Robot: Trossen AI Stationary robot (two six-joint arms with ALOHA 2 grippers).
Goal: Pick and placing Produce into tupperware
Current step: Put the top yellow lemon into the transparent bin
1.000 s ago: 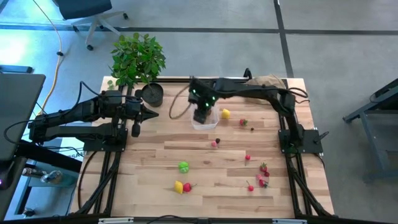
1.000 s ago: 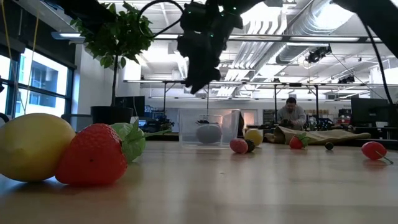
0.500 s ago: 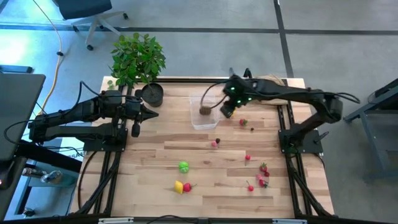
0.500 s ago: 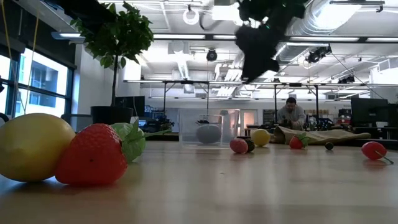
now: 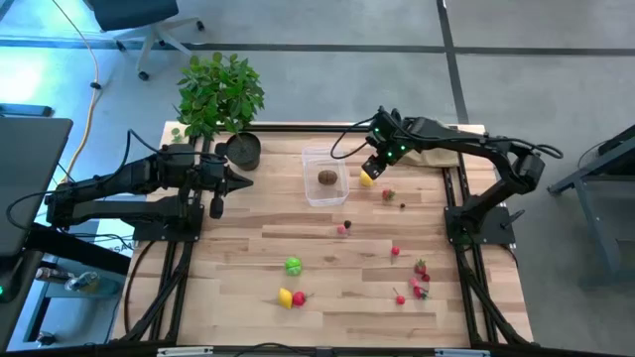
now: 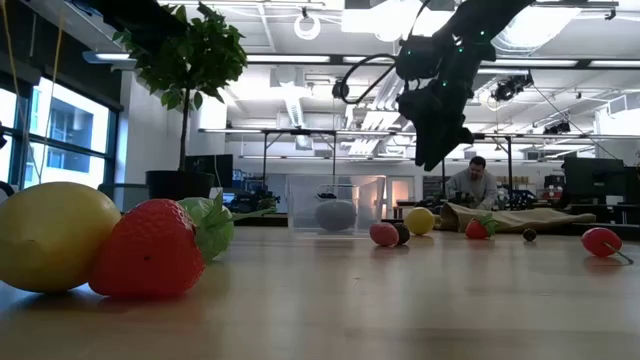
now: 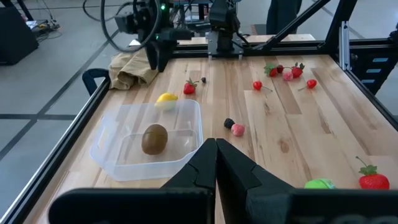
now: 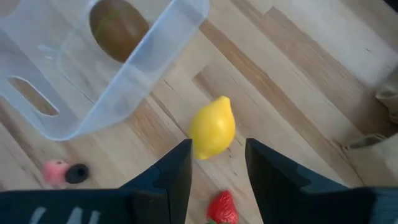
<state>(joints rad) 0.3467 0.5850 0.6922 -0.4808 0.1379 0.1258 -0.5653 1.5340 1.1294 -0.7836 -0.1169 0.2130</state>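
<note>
1. The lemon (image 8: 212,127) lies on the table just beside the tupperware (image 5: 325,178), on its right-arm side, and directly under the right gripper (image 8: 216,163), whose fingers stand apart and empty with the lemon showing in the gap between them
2. Its long axis, pointed tip first, runs roughly along the line of that gap, so the fingers look set to close across its narrow width; a straight descent seems all the next move needs
3. The tupperware wall is close to the lemon, and one finger may brush it on the way down
4. A kiwi (image 5: 326,178) already sits inside the tub
5. A strawberry (image 8: 221,207) lies near the lemon, on the side away from the tub
6. The left gripper (image 5: 244,181) waits well apart, closed, beside the plant pot (image 5: 242,150)
</note>
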